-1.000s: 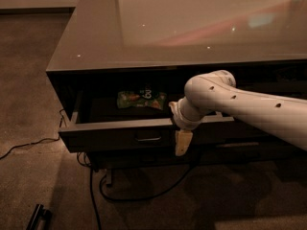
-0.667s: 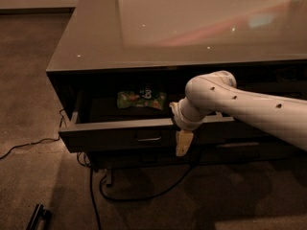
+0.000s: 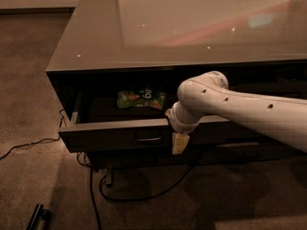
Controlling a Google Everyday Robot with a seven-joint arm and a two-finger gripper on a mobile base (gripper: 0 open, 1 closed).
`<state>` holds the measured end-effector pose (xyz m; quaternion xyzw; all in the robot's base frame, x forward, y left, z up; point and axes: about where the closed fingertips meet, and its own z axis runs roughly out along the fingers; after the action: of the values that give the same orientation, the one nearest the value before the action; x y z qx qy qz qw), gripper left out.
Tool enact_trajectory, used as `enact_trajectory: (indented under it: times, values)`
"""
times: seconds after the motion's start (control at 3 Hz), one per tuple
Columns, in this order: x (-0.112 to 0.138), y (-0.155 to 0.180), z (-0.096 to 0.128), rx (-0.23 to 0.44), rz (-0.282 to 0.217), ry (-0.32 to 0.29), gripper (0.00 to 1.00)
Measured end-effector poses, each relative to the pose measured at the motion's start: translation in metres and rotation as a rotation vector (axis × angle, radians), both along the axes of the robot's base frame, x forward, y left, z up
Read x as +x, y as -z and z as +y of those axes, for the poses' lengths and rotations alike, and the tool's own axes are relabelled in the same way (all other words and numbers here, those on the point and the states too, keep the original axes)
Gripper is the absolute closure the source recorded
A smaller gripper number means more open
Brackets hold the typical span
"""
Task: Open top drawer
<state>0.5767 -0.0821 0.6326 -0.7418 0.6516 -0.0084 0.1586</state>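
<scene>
Top drawer (image 3: 105,138) is pulled out from the dark cabinet (image 3: 60,87), just under the glossy countertop (image 3: 144,37), with its front face standing clear of the cabinet body. The interior is visible: a green snack bag (image 3: 141,99) lies on the drawer floor toward the back, about mid-width of the exposed part. A small metal bar handle (image 3: 148,137) sits on the drawer front. Gripper (image 3: 179,143) hangs pointing down in front of the drawer front, just right of the handle and not on it, its pale tip overlapping the front's lower edge. Spread or closed: can't tell, only one pale piece shows from this angle. White arm (image 3: 249,114) comes in from the right and crosses over the drawer's right part, with the wrist joint at the drawer's top edge. Under the cabinet, black cables (image 3: 139,198) loop on the carpet (image 3: 29,80), and one runs off to the left. A dark bar-like object (image 3: 38,217) lies on the floor at bottom left; can't identify it.
</scene>
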Motion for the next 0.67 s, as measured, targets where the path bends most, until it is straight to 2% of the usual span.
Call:
enact_trajectory:
  times: [0.33, 0.67]
  values:
    - [-0.0207, 0.0063, -0.0092, -0.020, 0.013, 0.033, 0.42]
    - [-0.0293, 0.0048, -0.0140, -0.033, 0.009, 0.056, 0.65]
